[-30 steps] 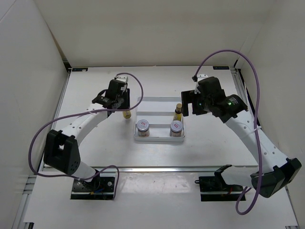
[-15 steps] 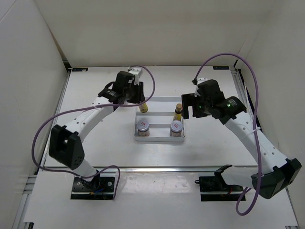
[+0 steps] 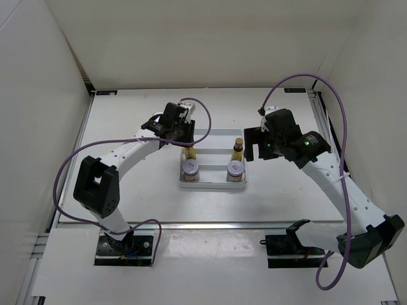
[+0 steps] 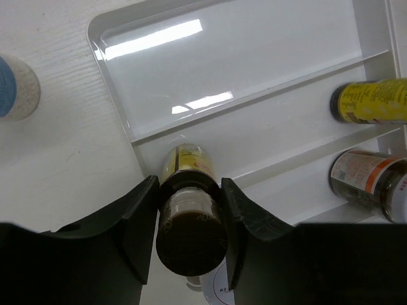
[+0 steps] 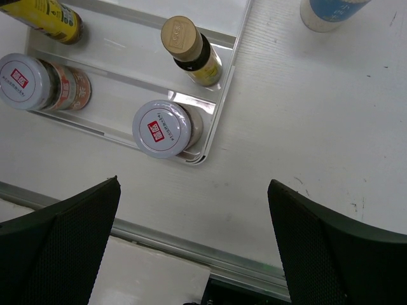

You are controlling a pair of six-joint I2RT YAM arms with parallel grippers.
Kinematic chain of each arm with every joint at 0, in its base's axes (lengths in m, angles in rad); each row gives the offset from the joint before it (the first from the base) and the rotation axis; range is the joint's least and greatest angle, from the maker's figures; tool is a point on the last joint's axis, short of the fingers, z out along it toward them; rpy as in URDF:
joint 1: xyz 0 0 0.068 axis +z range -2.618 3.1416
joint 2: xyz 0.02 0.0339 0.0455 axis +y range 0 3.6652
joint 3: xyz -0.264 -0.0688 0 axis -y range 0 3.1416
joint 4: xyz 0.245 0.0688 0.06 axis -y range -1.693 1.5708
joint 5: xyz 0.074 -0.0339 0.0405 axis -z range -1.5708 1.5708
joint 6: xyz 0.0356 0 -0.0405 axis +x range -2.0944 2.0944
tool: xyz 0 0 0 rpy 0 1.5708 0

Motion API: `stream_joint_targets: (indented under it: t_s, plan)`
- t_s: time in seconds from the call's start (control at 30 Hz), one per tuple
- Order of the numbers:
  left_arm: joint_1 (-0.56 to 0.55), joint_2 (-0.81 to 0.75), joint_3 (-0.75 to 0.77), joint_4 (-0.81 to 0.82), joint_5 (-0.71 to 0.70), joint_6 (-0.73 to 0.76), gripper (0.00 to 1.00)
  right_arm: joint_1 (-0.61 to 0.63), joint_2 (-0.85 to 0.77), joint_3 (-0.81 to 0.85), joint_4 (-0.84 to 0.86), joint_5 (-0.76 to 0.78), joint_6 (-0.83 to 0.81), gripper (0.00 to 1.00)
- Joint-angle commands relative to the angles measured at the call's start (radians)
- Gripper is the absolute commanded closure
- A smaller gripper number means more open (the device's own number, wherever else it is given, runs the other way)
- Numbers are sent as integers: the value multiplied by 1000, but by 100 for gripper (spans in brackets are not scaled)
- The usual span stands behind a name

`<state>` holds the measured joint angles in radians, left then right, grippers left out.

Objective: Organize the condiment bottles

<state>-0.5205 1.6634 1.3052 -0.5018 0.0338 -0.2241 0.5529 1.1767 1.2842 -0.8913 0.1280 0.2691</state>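
At the left end of the tray's [image 4: 241, 57] middle lane, the left gripper [image 4: 189, 213] is clamped on a slim amber bottle [image 4: 188, 164] with a yellow label, one finger [image 4: 137, 222] pressed to each side of its neck. The bottle stands upright with its long axis vertical. Its dark cap faces up at the wrist camera and its base points down into the lane. Whether the base touches the tray floor cannot be told.

The second amber bottle [image 5: 191, 51] stands upright at the right end of the same lane, cap up. In the near lane two silver-lidded jars stand upright, the left jar [image 3: 191, 169] just in front of the held bottle and the right jar [image 5: 162, 129] in front of the second one.

One white bottle [image 4: 14, 86] with a blue band stands on the table left of the tray, and another [image 5: 327, 13] stands on the table to its right. The right gripper [image 5: 194, 190] hangs over the table by the tray's right near corner, fingers spread wide and gripping nothing.
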Motion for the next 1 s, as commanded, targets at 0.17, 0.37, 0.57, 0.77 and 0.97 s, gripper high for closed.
stream_joint_targets:
  t_s: [0.17,0.37,0.57,0.77,0.97]
  plan:
    - [-13,-10,0,26,1,20,42,-7,4,53,-9,39,7,0]
    - [-33,-10,34,-13,-9,20,29,-7,83,182,-37,67,-2,0]
    - [-33,-62,156,-102,-44,29,0,-30,118,259,-37,105,-25,0]
    - [-33,-213,359,-210,-158,121,0,-194,237,359,-46,0,-116,0]
    - [95,-402,198,-210,-357,222,0,-369,371,405,6,-168,-107,0]
